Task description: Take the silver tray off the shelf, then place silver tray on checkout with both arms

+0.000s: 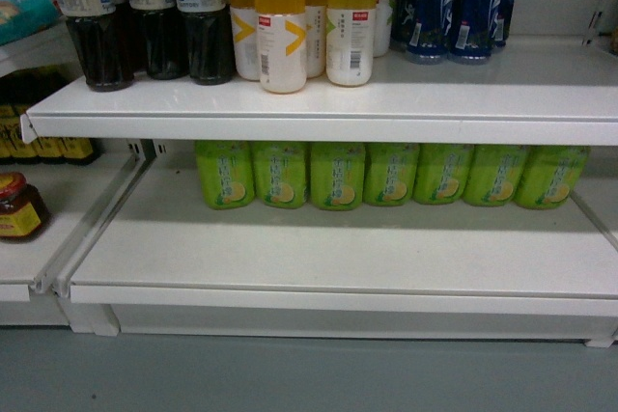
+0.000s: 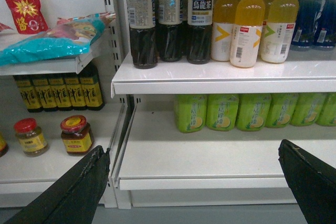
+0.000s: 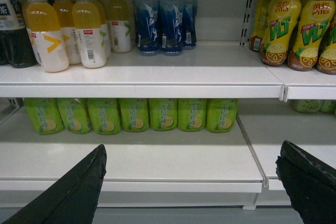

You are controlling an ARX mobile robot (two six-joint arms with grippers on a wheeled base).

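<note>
The silver tray is out of view in all three views, and so is the checkout. The white shelf (image 1: 338,248) fills the head view, its lower board bare in front of a row of green bottles (image 1: 386,174). Neither arm shows in the head view. My left gripper (image 2: 191,182) is open, its black fingers (image 2: 79,187) spread wide in front of the lower shelf board (image 2: 210,153) with nothing between them. Just as wide open and empty, my right gripper (image 3: 191,182) faces the same board (image 3: 157,158) further right.
The upper board (image 1: 386,94) carries dark tea bottles (image 1: 154,16), orange drink bottles (image 1: 309,16) and blue bottles (image 1: 454,2). Jars (image 2: 76,135) and snack bags (image 2: 52,38) fill the left bay, yellow-labelled bottles (image 3: 294,30) the right bay. Grey floor (image 1: 309,378) runs below.
</note>
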